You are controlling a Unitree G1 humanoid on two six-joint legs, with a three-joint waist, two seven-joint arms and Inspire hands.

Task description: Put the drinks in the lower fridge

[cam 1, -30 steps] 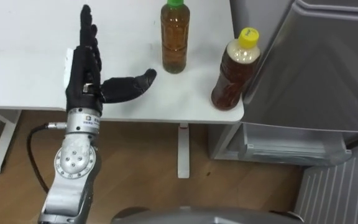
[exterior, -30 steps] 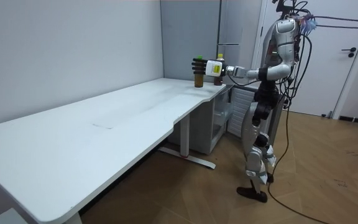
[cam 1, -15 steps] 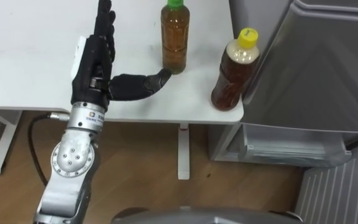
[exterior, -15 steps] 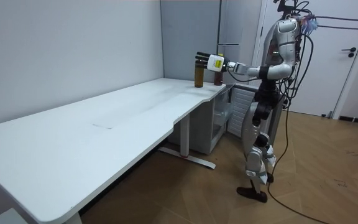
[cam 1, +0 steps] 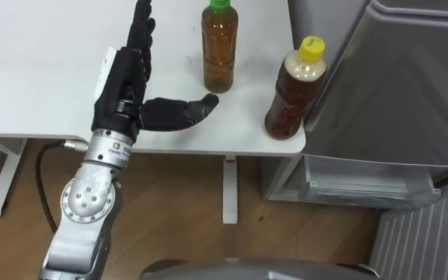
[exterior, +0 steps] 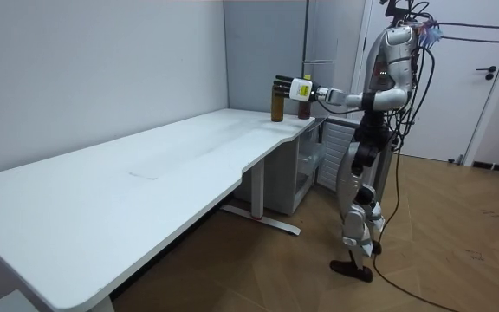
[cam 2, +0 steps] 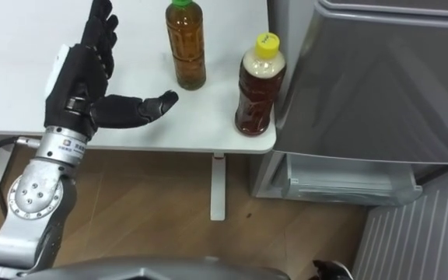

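Two tea bottles stand upright on the white table (cam 1: 37, 70) near its right end. The green-capped bottle (cam 1: 219, 48) (cam 2: 187, 45) is farther back; the yellow-capped bottle (cam 1: 292, 89) (cam 2: 257, 85) stands at the table's corner beside the fridge. My left hand (cam 1: 127, 82) (cam 2: 80, 82) is open above the table, left of the green-capped bottle, fingers straight and thumb stretched toward the bottle's base without touching it. In the room view the hand (exterior: 300, 88) is held out at bottle height over the table's end.
The grey fridge (cam 1: 395, 78) stands to the right of the table, its lower compartment (cam 1: 364, 187) open with a shelf showing. Wooden floor lies below the table's front edge. I stand at the table's end, facing it.
My left hand has moved forward and to the right, bringing the thumb close to the green-capped bottle. Both bottles stay where they were.
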